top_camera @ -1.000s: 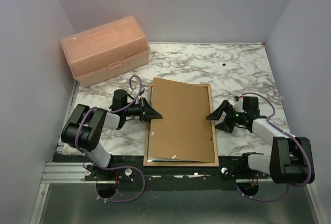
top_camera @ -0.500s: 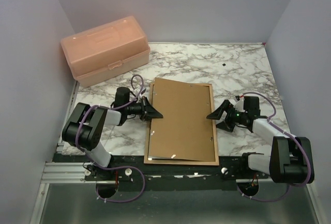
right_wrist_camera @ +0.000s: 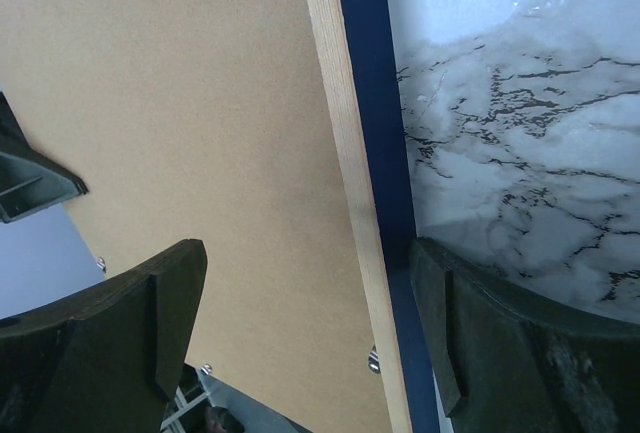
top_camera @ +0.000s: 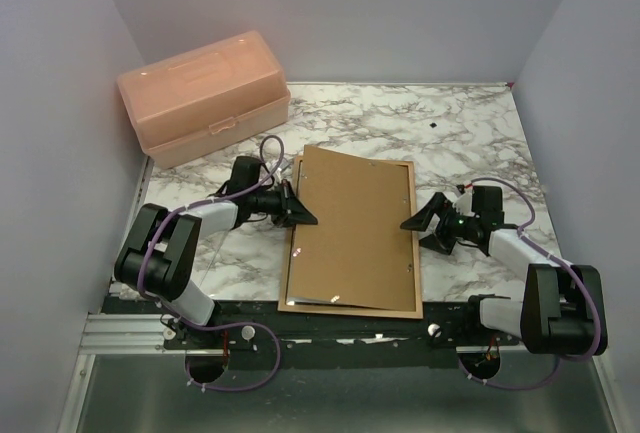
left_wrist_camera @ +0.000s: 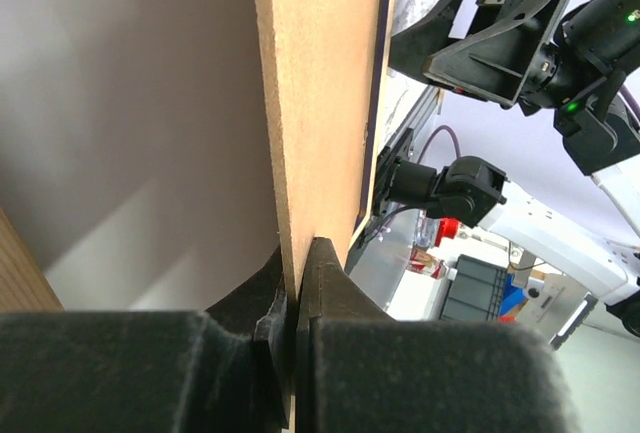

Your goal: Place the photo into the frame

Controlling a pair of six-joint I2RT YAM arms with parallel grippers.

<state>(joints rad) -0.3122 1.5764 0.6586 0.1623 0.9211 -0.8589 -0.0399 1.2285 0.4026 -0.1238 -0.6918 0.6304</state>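
The large, thin navy-and-wood picture frame [top_camera: 414, 253] lies face down at the centre of the top view. The brown backing board [top_camera: 350, 228] sits askew on it, not seated. The photo is hidden, so I cannot tell whether it is in. The left gripper [top_camera: 305, 215] pinches the board's left edge. The right gripper [top_camera: 411, 233] gapes, straddling the frame's right rim.

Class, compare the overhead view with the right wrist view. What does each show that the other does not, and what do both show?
Only the overhead view: the peach box at the far left of the table, and the left gripper shut on the left edge of the backing board.
Only the right wrist view: the navy blue side of the frame, beside its light wood edge.
Both: the brown backing board lying on the frame, the marble table, and the right gripper open at the frame's right edge, gripping nothing.
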